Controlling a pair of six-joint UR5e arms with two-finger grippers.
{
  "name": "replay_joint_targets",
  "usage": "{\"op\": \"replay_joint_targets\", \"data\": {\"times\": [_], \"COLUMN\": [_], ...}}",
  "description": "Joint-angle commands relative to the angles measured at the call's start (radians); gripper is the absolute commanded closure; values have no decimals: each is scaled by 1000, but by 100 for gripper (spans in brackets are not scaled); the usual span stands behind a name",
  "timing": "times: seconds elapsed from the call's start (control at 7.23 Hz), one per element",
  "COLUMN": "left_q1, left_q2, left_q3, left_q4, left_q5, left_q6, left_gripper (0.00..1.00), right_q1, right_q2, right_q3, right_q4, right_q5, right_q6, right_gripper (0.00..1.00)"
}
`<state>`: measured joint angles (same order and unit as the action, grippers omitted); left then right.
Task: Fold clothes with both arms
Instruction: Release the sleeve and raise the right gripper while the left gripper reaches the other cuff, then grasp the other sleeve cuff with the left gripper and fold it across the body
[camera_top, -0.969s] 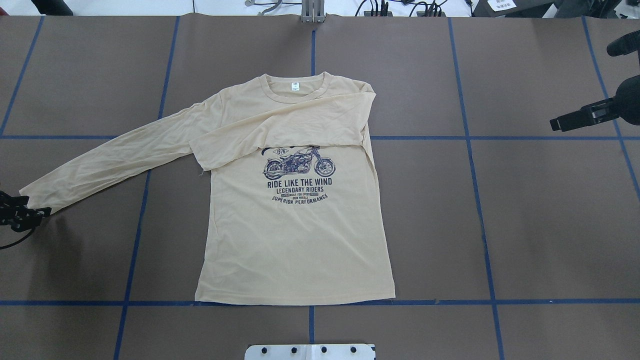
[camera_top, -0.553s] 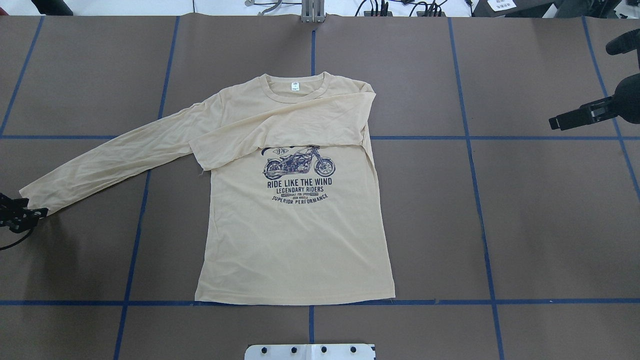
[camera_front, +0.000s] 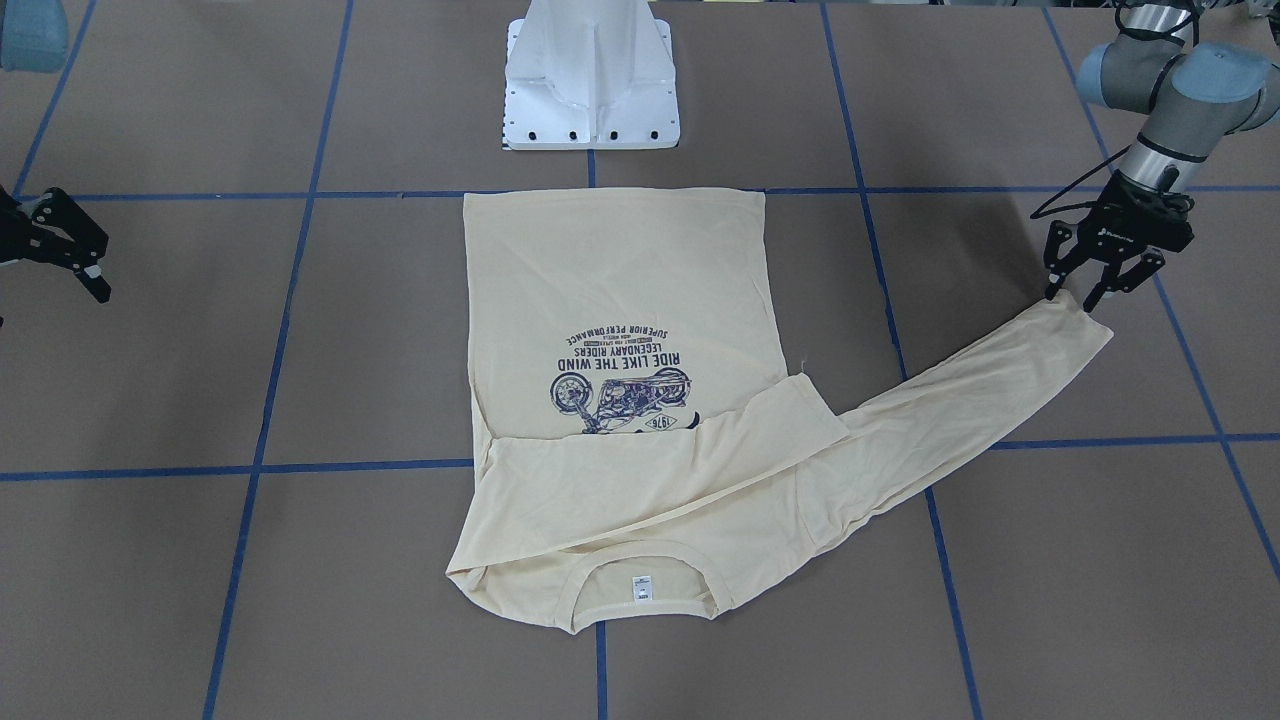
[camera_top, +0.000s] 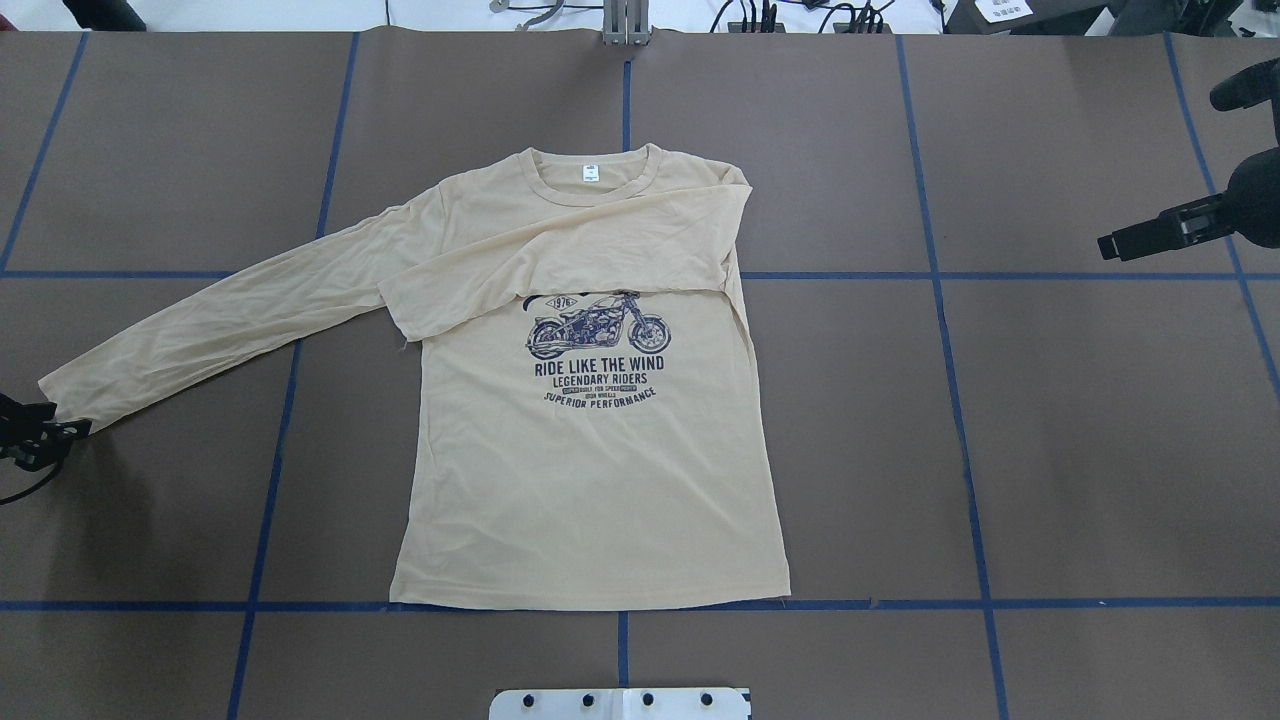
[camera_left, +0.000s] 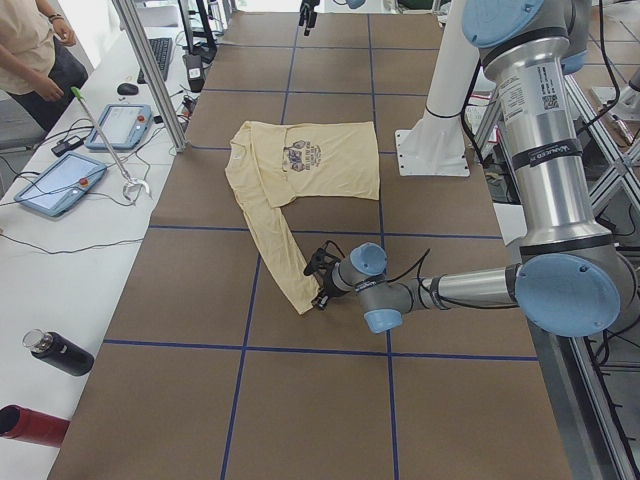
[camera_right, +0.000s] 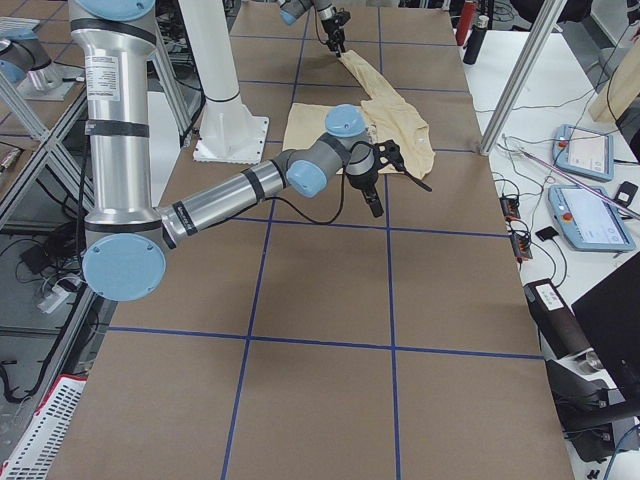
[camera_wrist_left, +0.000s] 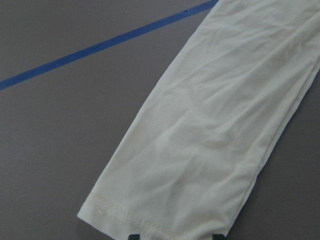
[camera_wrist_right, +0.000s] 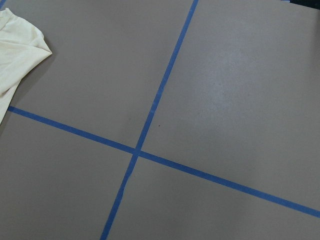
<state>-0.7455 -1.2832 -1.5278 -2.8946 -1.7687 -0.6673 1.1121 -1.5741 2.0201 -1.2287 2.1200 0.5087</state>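
The pale cream long-sleeved T-shirt (camera_top: 590, 480) lies flat and print-up in the middle of the table. One sleeve (camera_top: 560, 250) is folded across the chest above the motorcycle print. The other sleeve (camera_top: 220, 320) stretches out toward my left side. My left gripper (camera_front: 1073, 296) is open, low over the table, with its fingers straddling the end of that sleeve's cuff (camera_wrist_left: 165, 200). At the table's opposite side my right gripper (camera_front: 98, 268) hangs open with nothing between its fingers, far from the shirt; its wrist view catches only a shirt corner (camera_wrist_right: 20, 55).
The white pedestal base (camera_front: 590, 90) stands just behind the shirt's hem. Blue tape lines (camera_top: 940, 275) grid the brown table. Beyond the far edge is a side table with tablets (camera_left: 125, 125) and bottles (camera_left: 55, 352), and a person (camera_left: 30, 50) stands there.
My left gripper has slipped slightly toward the table's left edge at the cuff. The right gripper has barely shifted. The shirt has not moved.
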Motion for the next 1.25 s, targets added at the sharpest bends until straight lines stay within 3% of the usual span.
{"op": "replay_joint_targets", "data": {"times": [0.0,0.14,0.42,0.69,0.83,1.11], "left_q1": [1,1,-5,-58,-92,-159], "left_q2": [1,1,1,-11,-81,-349], "left_q3": [0,0,-27,-66,-75,-77], "left_q4": [0,-2,-3,33,129,437], "left_q5": [0,0,-18,-124,-135,-135], "left_q6": [-2,0,2,38,67,130], "left_gripper": [86,100,100,100,100,100], "right_q1": [0,0,-2,-2,-2,-2], "right_q2": [0,2,6,6,8,8], "right_q3": [-1,-1,-4,-4,-4,-4], "right_q4": [0,0,0,0,0,0], "right_q5": [0,-2,-2,-3,-2,-3], "right_q6": [1,2,5,8,11,11], "right_gripper": [0,0,0,0,0,0]}}
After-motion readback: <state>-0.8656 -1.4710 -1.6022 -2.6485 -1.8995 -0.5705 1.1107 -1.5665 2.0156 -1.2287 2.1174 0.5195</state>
